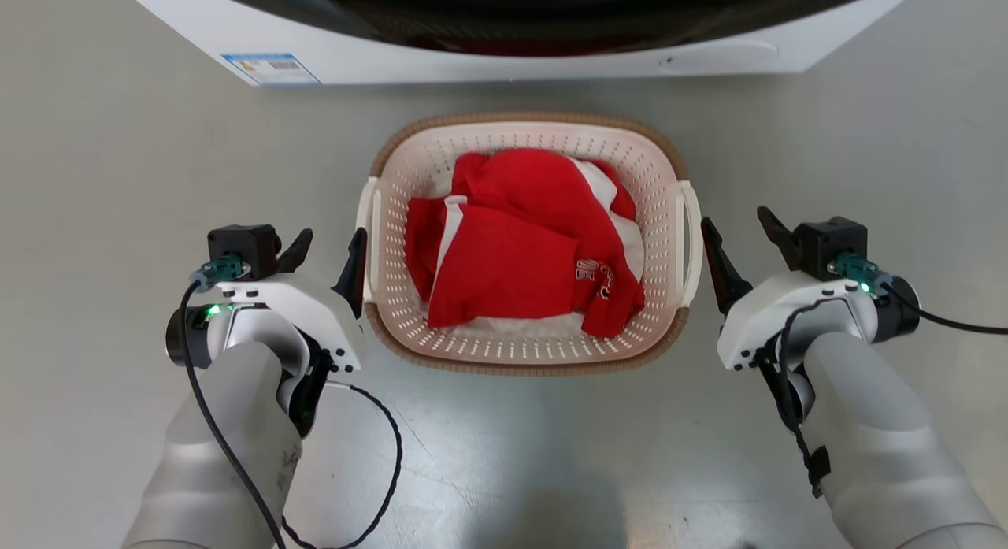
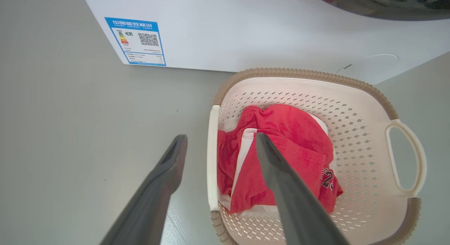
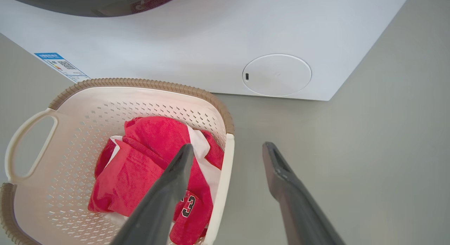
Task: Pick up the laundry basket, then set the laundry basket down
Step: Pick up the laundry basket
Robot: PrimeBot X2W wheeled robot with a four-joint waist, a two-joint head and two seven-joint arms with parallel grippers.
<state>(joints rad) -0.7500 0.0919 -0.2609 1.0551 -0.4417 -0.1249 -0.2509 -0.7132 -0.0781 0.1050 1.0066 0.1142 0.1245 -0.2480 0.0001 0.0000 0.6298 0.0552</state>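
Two grippers: both with fingers spread wide, holding nothing.
Left gripper (image 1: 331,242): at the laundry basket's (image 1: 520,365) left handle (image 1: 367,218); in its wrist view that handle lies between the two fingers.
Right gripper (image 1: 734,222): just beside the basket's right handle (image 1: 692,234), which lies between its fingers likewise.
Laundry basket: standing on the grey floor (image 1: 118,218), between the grippers.
Red-and-white garment (image 1: 512,242): crumpled inside the basket.
Washing machine (image 1: 472,61): just beyond the basket's far rim.
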